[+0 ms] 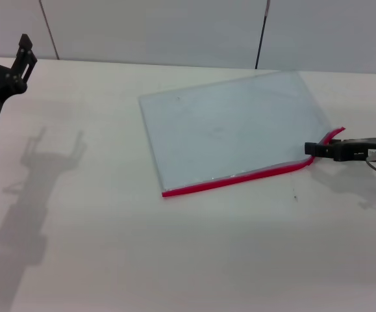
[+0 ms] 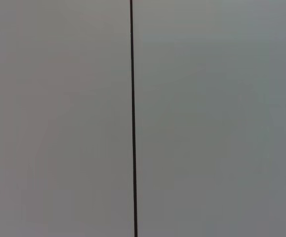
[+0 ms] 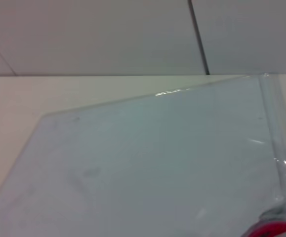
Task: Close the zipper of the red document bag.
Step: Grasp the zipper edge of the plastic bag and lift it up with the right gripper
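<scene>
The red document bag (image 1: 233, 127) lies flat on the white table, a translucent pale blue pouch. Its zipper (image 1: 233, 180) is a bright red strip along the near long edge, bending upward at its right end. My right gripper (image 1: 312, 149) reaches in low from the right and is shut on that right end of the zipper. In the right wrist view the bag (image 3: 147, 163) fills the frame, with a bit of the red zipper (image 3: 273, 228) at one corner. My left gripper (image 1: 4, 45) is raised at the far left, open and holding nothing.
The white table (image 1: 110, 247) stretches around the bag, bounded at the back by a grey panelled wall (image 1: 175, 26). The left wrist view shows only that wall with a dark vertical seam (image 2: 133, 118).
</scene>
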### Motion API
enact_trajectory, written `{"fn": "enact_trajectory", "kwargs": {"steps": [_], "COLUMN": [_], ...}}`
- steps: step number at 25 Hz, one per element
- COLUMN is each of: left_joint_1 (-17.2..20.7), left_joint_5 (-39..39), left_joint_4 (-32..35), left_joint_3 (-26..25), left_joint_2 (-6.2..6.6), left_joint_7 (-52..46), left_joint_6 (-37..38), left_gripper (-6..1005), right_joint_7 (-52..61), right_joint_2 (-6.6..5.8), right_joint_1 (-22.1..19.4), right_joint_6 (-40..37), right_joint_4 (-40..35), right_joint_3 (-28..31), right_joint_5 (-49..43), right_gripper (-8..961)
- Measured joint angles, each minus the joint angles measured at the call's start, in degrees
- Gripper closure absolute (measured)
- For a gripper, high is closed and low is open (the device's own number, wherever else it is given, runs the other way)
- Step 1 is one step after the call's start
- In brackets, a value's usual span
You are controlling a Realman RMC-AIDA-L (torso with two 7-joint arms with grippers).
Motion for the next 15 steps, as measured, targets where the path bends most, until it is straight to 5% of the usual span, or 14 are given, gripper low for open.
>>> {"fn": "enact_trajectory", "kwargs": {"steps": [15], "left_joint_1": [-0.4], "left_joint_5": [0.0], "left_joint_4": [0.0], "left_joint_3": [0.2], "left_joint_2": [-0.08], "left_joint_7": [-0.1], "left_joint_6": [0.0], "left_gripper": [223], "right_joint_7": [0.4], "right_joint_2": [0.21], "right_joint_1": [3.2], "right_joint_6": [8.1], "right_joint_4": [4.3], "right_joint_3": [0.0], "right_joint_5": [-0.6], "right_gripper": [259]}}
